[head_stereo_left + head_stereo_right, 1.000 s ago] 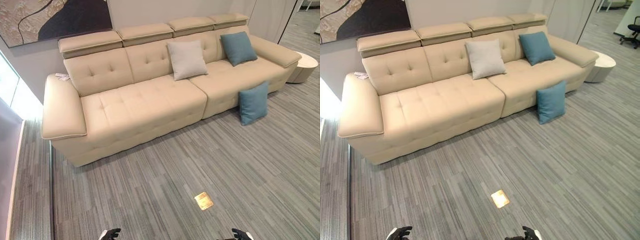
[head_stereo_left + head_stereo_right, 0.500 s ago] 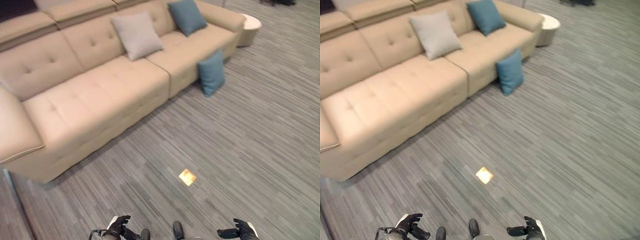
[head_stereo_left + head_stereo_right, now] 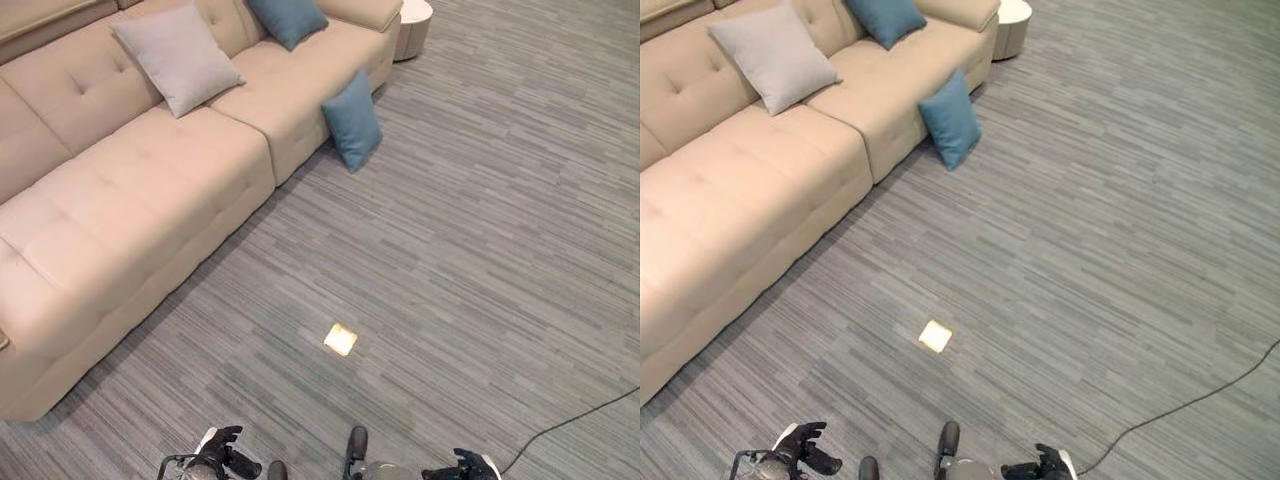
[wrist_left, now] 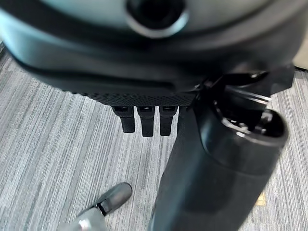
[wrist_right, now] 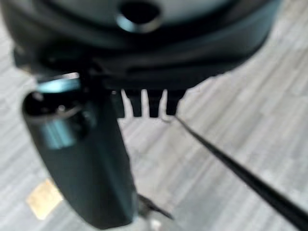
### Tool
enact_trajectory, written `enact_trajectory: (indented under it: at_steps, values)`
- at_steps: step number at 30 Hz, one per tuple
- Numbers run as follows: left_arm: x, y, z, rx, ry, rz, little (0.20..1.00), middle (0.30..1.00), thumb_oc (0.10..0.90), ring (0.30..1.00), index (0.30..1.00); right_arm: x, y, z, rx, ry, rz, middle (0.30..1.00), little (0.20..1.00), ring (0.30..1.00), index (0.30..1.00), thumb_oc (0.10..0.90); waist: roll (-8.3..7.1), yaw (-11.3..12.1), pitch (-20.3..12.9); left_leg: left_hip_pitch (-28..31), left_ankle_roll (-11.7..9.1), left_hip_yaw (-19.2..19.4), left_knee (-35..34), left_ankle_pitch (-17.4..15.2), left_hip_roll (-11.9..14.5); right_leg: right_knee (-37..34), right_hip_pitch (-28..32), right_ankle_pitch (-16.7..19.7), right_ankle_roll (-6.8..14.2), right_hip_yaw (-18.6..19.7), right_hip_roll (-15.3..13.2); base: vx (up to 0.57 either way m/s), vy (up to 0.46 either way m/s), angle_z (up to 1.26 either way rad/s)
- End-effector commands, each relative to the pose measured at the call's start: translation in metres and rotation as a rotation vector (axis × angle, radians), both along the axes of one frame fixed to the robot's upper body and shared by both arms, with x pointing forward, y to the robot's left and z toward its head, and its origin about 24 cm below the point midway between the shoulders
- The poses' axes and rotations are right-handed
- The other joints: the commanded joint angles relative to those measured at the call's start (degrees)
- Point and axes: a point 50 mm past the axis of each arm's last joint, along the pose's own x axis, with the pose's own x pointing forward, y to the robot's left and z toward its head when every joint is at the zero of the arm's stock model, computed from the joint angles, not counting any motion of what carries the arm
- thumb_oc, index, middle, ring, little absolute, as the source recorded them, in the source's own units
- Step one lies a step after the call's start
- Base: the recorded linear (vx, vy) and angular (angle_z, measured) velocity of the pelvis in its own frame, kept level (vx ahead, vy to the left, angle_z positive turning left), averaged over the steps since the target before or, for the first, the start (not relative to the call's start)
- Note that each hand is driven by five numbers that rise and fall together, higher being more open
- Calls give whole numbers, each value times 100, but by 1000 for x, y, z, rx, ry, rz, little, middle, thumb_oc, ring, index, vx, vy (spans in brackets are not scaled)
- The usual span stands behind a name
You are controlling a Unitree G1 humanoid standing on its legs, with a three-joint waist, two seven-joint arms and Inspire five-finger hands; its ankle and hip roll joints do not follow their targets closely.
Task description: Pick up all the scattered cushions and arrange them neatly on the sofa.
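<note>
We see the grey cushion (image 3: 176, 56) and one blue cushion (image 3: 288, 18) already on the sofa (image 3: 120, 210); another blue cushion (image 3: 351, 121) leans against it on the floor (image 3: 470, 230). Our left hand (image 3: 218, 452) and right hand (image 3: 465, 467) hang relaxed, holding nothing.

grey cushion (image 3: 178, 58), teal cushion (image 3: 288, 17): on sofa (image 3: 110, 220) | second teal cushion (image 3: 351, 121): floor, leaning against sofa

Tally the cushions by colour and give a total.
Grey: 1, the grey cushion leaning on the sofa backrest.
Blue: 2, the blue cushion on the seat and the blue cushion on the floor, leaning against the sofa front.
Total: 3 cushions.
</note>
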Motion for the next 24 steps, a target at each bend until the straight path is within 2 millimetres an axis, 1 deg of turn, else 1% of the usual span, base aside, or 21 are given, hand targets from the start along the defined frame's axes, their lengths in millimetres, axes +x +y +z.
enact_trajectory:
  at_steps: [1, 2, 3, 4, 5, 7, 8, 9, 11, 12, 13, 14, 15, 16, 19, 23, 24]
  values:
    - [14, 1, 6, 9, -62, -1, 900, 900, 800, 900, 900, 7, -19, 10, -71, -67, -22, 900, 900, 900, 900, 800, -245, 44, 18, -508, 69, -82, 1433, -304, -181, 788, -29, -1028, 33, 591, -10, 85, -161, 7]
    - [18, 0, 7, 5, -75, 11, 900, 900, 800, 900, 900, 10, -19, 11, -74, -78, -28, 900, 900, 900, 900, 800, -301, 97, 107, -851, 127, -330, 1984, -168, -303, 749, 68, -1042, -52, 694, 18, 132, -135, -7]
    - [18, 0, 7, 1, -78, 17, 900, 900, 800, 900, 900, 9, -20, 11, -72, -72, -31, 900, 900, 900, 900, 800, -322, 113, 97, -1011, 175, -417, 2020, -220, -385, 709, 110, -1066, -50, 743, 7, 137, -132, -10]
    - [18, 0, 7, 1, -78, 17, 900, 900, 800, 900, 900, 9, -20, 11, -72, -72, -31, 900, 900, 900, 900, 800, -319, 113, 97, -1017, 177, -418, 2038, -233, -383, 708, 113, -1069, -49, 742, 10, 116, -42, -10]
    - [17, -1, 7, -2, -78, 20, 900, 900, 800, 900, 900, 8, -20, 10, -75, -69, -32, 900, 900, 900, 900, 800, -330, 152, 107, -1153, 215, -479, 2010, -302, -473, 659, 187, -1088, -34, 792, 7, 134, -20, -17]
    - [16, -3, 6, -7, -72, 14, 900, 900, 800, 900, 900, 5, -23, 11, -83, -62, -34, 900, 900, 900, 900, 800, -359, 197, 72, -1404, 276, -433, 1639, -457, -615, 509, 368, -1156, 18, 865, -17, 267, -10, -26]
    - [15, -3, 5, -10, -67, 11, 900, 900, 800, 900, 900, 2, -25, 10, -92, -47, -36, 900, 900, 900, 900, 800, -309, 257, 43, -1619, 268, -377, 1206, -262, -722, 402, 532, -1208, 21, 943, 63, 243, 15, -22]
    - [15, -3, 5, -10, -67, 11, 900, 900, 800, 900, 900, 2, -25, 10, -91, -47, -36, 900, 900, 900, 900, 800, -318, 270, 57, -1586, 270, -362, 1182, -257, -726, 395, 553, -1209, 23, 956, 54, 247, 25, -24]
    - [11, -2, 4, -11, -55, 14, 900, 900, 800, 900, 900, -3, -24, 8, -98, -24, -28, 900, 900, 900, 900, 800, -270, 382, 43, -1891, 241, -469, 800, 149, -927, 303, 739, -1258, 34, 1126, 203, 267, 27, -30]
    - [10, -1, 4, -11, -56, 24, 900, 900, 800, 900, 900, -4, -24, 7, -100, -16, -21, 900, 900, 900, 900, 800, -237, 526, 44, -2055, 207, -614, 518, 422, -1071, 240, 906, -1293, 44, 1354, 318, 357, 61, -44]
    - [9, -1, 4, -12, -58, 33, 900, 900, 800, 900, 900, -5, -24, 7, -103, -11, -18, 900, 900, 900, 900, 800, -229, 596, 33, -2124, 208, -669, 454, 517, -1113, 223, 984, -1313, 52, 1466, 361, 266, 53, -66]
    - [9, -1, 4, -12, -58, 33, 900, 900, 800, 900, 900, -5, -23, 7, -103, -11, -18, 900, 900, 900, 900, 800, -239, 610, 42, -2106, 211, -652, 447, 515, -1115, 219, 998, -1316, 54, 1480, 351, 217, 64, -97]
    - [4, 1, 2, -12, -42, 49, 900, 900, 800, 900, 900, -6, -22, 6, -97, -3, -12, 900, 900, 900, 900, 800, -257, 661, -17, -2003, 265, -720, 310, 477, -1099, 202, 1072, -1363, 61, 1615, 379, 323, 117, -126]
    - [-5, 5, 0, -3, -16, 68, 900, 900, 800, 900, 900, -9, -20, 4, -94, 9, 1, 900, 900, 900, 900, 800, -336, 690, -136, -1926, 362, -814, 369, 433, -1136, 182, 1163, -1418, 86, 1728, 309, 420, 174, -110]
    - [-11, 8, -2, 3, 7, 72, 900, 900, 800, 900, 900, -12, -17, 2, -79, 20, 11, 900, 900, 900, 900, 800, -464, 747, -247, -1812, 452, -734, 497, 248, -1172, 490, 1164, -1447, 218, 1827, 166, 282, 135, -78]
    - [-11, 8, -2, 4, 7, 72, 900, 900, 800, 900, 900, -12, -17, 2, -79, 21, 11, 900, 900, 900, 900, 800, -468, 761, -245, -1808, 454, -721, 499, 243, -1170, 497, 1163, -1452, 219, 1839, 162, 38, 23, -36]
    - [-11, 9, -1, 4, 6, 75, 900, 900, 800, 900, 900, -12, -16, 2, -70, 18, 16, 900, 900, 900, 900, 800, -497, 802, -253, -1726, 505, -666, 525, 131, -1164, 855, 1095, -1440, 339, 1826, 98, 173, 136, 1]
